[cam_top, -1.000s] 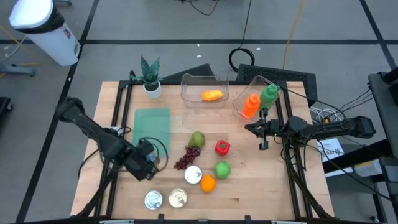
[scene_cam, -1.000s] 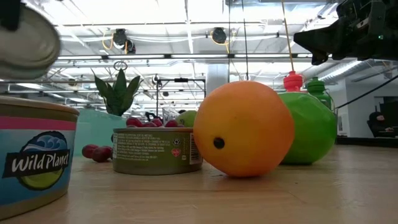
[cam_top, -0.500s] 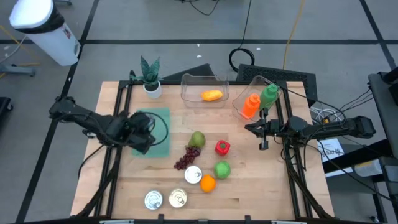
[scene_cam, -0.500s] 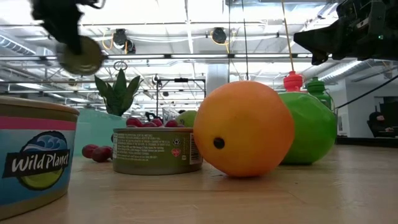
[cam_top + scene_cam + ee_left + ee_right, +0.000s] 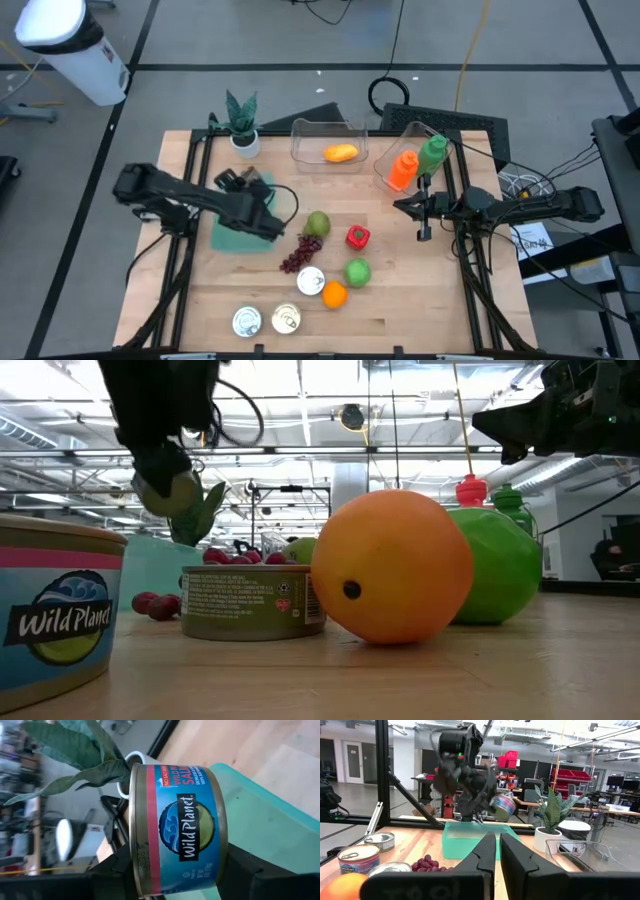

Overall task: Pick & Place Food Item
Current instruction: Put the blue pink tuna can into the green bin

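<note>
step: carry | left gripper [image 5: 262, 215] clamps Wild Planet can [image 5: 175, 827] above green bin [image 5: 240, 195] | next: probably lower, release

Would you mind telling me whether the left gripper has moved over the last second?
Yes. The left gripper, holding a tuna can, moved from near the front cans toward the green tray.

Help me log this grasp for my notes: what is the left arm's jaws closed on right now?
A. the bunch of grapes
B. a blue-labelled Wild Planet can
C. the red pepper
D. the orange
B: the left wrist view shows the blue-labelled Wild Planet can clamped between the left gripper's jaws, held above the green tray.
</note>
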`<state>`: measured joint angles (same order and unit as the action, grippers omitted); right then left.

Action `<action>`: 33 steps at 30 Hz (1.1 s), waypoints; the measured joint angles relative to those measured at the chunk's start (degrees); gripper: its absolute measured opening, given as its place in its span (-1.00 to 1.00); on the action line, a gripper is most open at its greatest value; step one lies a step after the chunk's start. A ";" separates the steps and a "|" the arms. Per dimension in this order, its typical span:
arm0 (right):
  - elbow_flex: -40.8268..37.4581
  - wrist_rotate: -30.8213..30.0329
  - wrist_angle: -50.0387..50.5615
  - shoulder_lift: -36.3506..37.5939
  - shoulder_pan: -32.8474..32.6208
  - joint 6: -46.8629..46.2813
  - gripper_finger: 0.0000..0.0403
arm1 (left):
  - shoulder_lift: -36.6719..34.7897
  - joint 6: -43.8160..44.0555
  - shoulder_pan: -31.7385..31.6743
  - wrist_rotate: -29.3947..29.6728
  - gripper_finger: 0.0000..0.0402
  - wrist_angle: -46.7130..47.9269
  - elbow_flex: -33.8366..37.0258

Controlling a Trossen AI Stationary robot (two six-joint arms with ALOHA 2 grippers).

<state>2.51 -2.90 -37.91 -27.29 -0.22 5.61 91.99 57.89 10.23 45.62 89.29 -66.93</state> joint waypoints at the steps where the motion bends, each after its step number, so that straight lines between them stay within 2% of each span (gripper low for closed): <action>1: 0.01 0.00 0.00 0.00 0.00 0.00 -0.93 | 1.51 0.92 0.04 0.29 -0.05 -0.07 0.20; 8: 0.00 0.00 0.00 0.00 0.00 0.00 -0.93 | 9.67 5.43 -0.07 -6.31 -0.03 -1.30 6.00; 15: 0.01 0.00 0.00 0.01 0.01 0.00 -0.94 | 14.01 8.59 -0.07 -7.10 -0.05 -3.76 9.25; 20: 0.01 0.00 0.01 0.02 -0.01 0.00 -0.93 | 16.33 5.34 -0.09 -8.76 0.03 -8.48 10.12; 27: 0.01 0.00 0.02 0.00 -0.01 0.00 -0.94 | 17.90 0.72 -0.52 -10.65 -0.05 -13.12 10.29; 29: 0.00 0.00 0.02 0.00 0.01 0.00 -0.94 | 17.71 0.79 -0.79 -10.85 -0.02 -12.97 10.29; 33: 0.00 0.02 0.00 0.02 -0.01 0.00 -0.94 | 17.47 0.81 -1.30 -12.14 0.18 -13.17 10.29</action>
<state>2.51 -2.88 -37.91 -27.27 -0.23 5.61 109.46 58.70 8.92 33.48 76.12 -56.64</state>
